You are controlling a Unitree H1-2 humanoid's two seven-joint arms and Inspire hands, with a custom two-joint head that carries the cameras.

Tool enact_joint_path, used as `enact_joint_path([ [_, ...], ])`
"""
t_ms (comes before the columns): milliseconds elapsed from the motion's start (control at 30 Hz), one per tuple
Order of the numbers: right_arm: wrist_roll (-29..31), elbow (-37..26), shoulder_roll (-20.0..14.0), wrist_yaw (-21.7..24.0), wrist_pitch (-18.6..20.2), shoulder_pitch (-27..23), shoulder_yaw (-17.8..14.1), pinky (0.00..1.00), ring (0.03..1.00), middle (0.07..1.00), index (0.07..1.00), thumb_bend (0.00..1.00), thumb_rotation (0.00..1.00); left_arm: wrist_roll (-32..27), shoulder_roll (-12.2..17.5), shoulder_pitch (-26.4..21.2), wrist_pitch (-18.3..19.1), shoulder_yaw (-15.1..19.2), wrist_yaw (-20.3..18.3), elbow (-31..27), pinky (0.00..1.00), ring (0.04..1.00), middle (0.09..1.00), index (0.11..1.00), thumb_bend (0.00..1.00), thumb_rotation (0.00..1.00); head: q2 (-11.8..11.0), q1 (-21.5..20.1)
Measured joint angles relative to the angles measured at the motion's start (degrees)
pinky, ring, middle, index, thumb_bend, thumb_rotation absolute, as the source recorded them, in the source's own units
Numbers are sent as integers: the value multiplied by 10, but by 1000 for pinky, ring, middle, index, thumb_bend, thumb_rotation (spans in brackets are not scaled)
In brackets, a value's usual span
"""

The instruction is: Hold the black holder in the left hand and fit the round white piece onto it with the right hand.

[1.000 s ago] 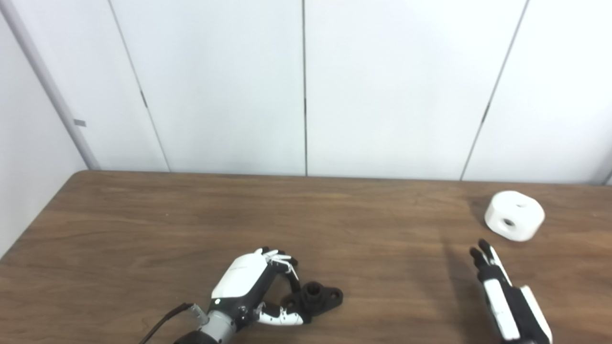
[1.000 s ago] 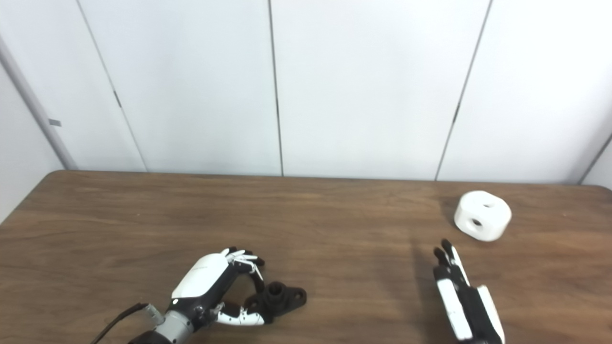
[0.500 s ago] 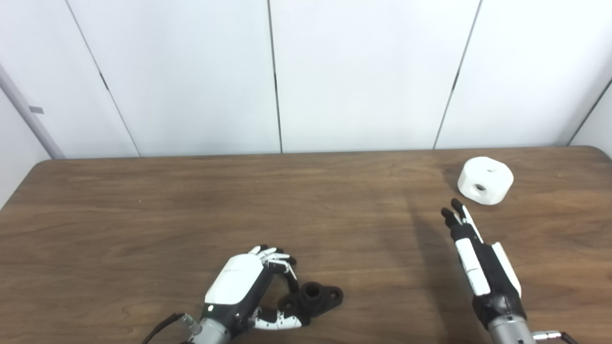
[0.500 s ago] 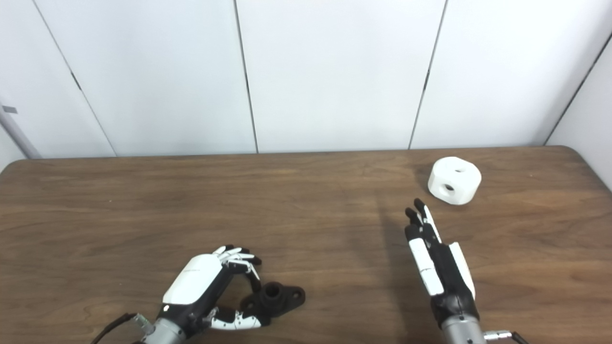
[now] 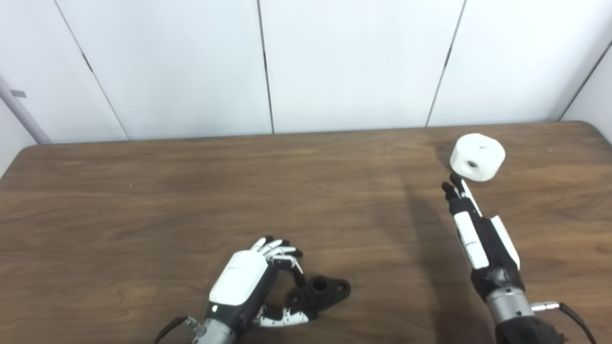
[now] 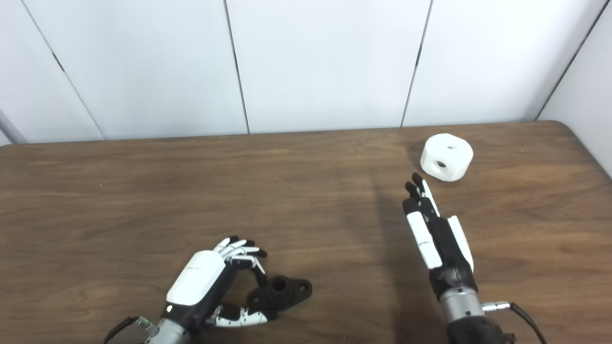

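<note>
The black holder (image 5: pixel 321 289) lies flat on the wooden table (image 5: pixel 143 200) near the front edge. My left hand (image 5: pixel 241 282) sits just left of it, fingers curled over its left end and thumb along its near side. The holder rests on the table and I cannot tell if the fingers press on it. The round white piece (image 5: pixel 477 150), with holes in its side and top, stands at the far right. My right hand (image 5: pixel 475 229) is flat and open, held edge-up, with its fingertips just short of the white piece and holding nothing.
White wall panels stand behind the table's far edge. The table's rounded right corner (image 6: pixel 569 129) is close to the white piece. Cables trail from both wrists at the bottom edge.
The camera has shifted down and to the right. My right hand has reached forward towards the white piece. My left hand stays by the holder, fingers slightly more spread.
</note>
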Motion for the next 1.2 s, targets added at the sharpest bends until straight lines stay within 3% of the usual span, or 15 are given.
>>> enact_joint_path([
  [167, -37, -1, -5, -1, 1, -1, 3, 944, 955, 957, 950, 623, 851, 3, -2, 3, -5, 0, 7, 2, 960, 888, 790, 486, 520, 44, 1, -5],
  [300, -74, -1, -6, -5, 8, -8, 0, 872, 911, 912, 877, 644, 772, 3, -2, 3, -6, 3, 7, 3, 961, 886, 791, 486, 519, 43, -3, -17],
  [567, -113, 2, -6, -27, 9, -39, -12, 938, 936, 918, 766, 666, 672, 2, -1, 6, -7, 8, 4, 3, 940, 885, 792, 486, 519, 43, -30, -65],
  [833, -135, 10, -9, -33, 19, -85, -22, 960, 941, 917, 724, 743, 528, -6, 6, 8, -23, 17, 2, 6, 918, 865, 780, 485, 519, 41, -57, -123],
  [933, -155, 22, -26, -33, 20, -102, -23, 938, 935, 917, 729, 776, 500, -8, 7, 8, -29, 22, -3, 6, 902, 855, 772, 485, 519, 41, -70, -155],
  [1200, -210, 54, -64, -32, 27, -142, -20, 915, 928, 926, 757, 825, 452, -14, 13, 11, -48, 35, -6, 7, 904, 853, 769, 485, 518, 40, -88, -185],
])
